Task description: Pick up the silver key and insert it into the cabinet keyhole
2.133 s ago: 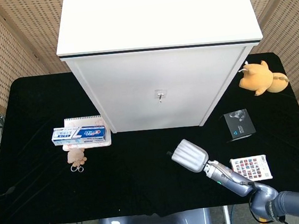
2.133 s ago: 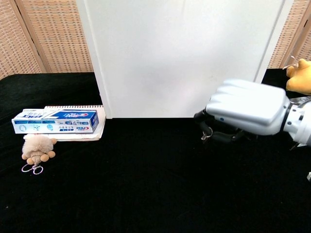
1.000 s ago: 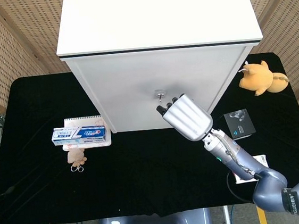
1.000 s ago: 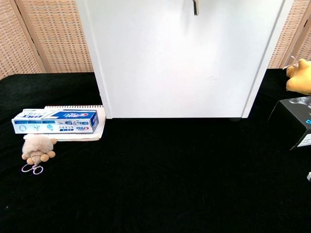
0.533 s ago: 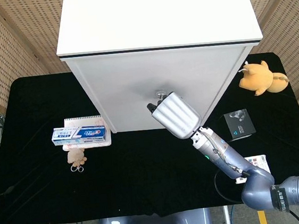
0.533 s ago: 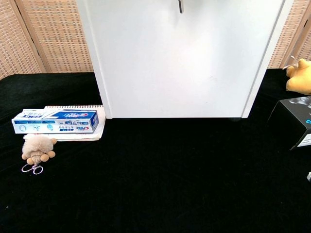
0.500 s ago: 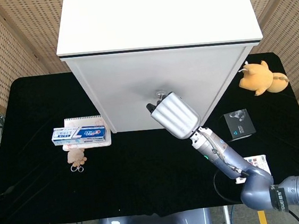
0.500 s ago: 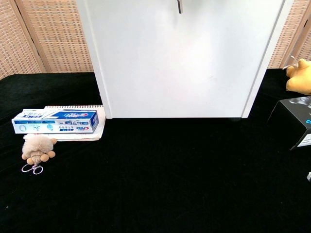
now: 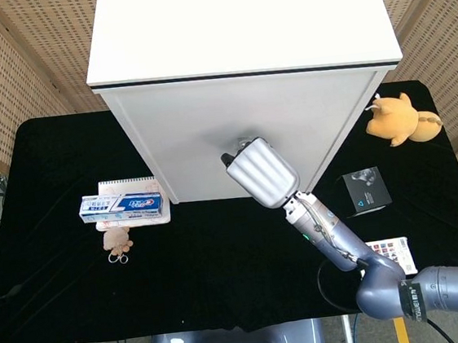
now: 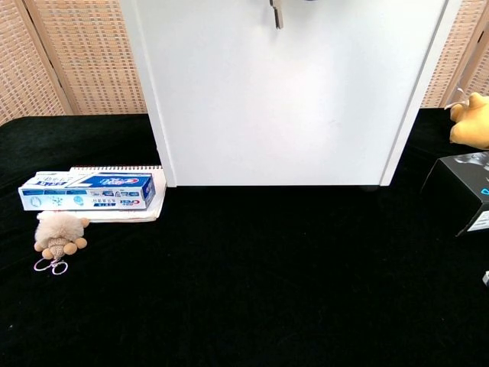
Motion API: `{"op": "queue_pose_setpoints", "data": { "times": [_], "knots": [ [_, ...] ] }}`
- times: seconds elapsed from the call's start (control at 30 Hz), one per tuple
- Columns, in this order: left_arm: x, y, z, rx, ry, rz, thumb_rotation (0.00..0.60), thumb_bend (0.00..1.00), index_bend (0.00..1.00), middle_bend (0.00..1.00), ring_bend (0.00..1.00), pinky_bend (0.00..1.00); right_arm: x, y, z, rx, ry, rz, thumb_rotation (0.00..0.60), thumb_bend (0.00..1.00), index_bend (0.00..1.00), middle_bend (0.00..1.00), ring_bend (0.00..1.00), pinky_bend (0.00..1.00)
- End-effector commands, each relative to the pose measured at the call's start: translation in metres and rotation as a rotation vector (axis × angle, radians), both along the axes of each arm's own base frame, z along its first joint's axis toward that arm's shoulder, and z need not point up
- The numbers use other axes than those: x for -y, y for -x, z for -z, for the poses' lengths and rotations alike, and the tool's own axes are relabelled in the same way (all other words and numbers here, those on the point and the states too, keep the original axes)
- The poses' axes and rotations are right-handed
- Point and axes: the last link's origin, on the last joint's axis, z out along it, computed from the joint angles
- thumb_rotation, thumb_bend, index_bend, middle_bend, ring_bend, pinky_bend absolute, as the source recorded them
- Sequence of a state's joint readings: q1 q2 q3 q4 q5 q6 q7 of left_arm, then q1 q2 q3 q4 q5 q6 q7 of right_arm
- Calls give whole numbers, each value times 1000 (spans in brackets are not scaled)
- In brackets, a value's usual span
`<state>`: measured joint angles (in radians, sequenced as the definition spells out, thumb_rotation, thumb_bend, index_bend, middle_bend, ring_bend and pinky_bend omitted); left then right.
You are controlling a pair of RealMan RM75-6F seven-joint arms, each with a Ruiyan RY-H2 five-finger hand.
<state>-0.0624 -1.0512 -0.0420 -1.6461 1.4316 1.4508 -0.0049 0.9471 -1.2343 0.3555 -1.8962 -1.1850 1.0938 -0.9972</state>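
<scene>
The white cabinet (image 9: 249, 128) stands at the back of the black table, its door (image 10: 290, 99) facing me. My right hand (image 9: 259, 173) is raised in front of the door with fingers curled, its dark fingertips (image 9: 227, 157) just left of and below the metal lock (image 9: 243, 143), which it partly covers. In the chest view only the silver key (image 10: 275, 14) shows, hanging at the top edge against the door; the hand holding it is cut off above. The head view hides the key behind the hand. My left hand is at the left edge of the head view.
A toothpaste box (image 9: 123, 204) lies on a notebook (image 9: 128, 185) at the left, with a small plush keychain (image 9: 117, 240) in front. At the right are an orange plush toy (image 9: 400, 118), a black box (image 9: 367, 190) and a colour card (image 9: 389, 251).
My right hand rose from the table to the cabinet door, then slid left across it toward the lock. In the chest view the key has moved left along the top edge.
</scene>
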Motion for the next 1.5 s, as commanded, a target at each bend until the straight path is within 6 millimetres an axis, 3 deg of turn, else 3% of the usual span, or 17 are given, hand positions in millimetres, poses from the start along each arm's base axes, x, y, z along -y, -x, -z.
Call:
{"op": "queue_pose_setpoints", "data": {
  "times": [0.03, 1.5],
  "knots": [
    [0, 0, 0, 0, 1, 0, 600, 0, 0, 0, 0, 0, 1, 1, -1, 0, 5, 4, 600, 638, 721, 878, 849, 1000],
    [0, -1, -1, -3, -4, 1, 600, 0, 0, 0, 0, 0, 2, 18, -11, -49, 27, 13, 600, 638, 721, 878, 849, 1000]
  ]
}}
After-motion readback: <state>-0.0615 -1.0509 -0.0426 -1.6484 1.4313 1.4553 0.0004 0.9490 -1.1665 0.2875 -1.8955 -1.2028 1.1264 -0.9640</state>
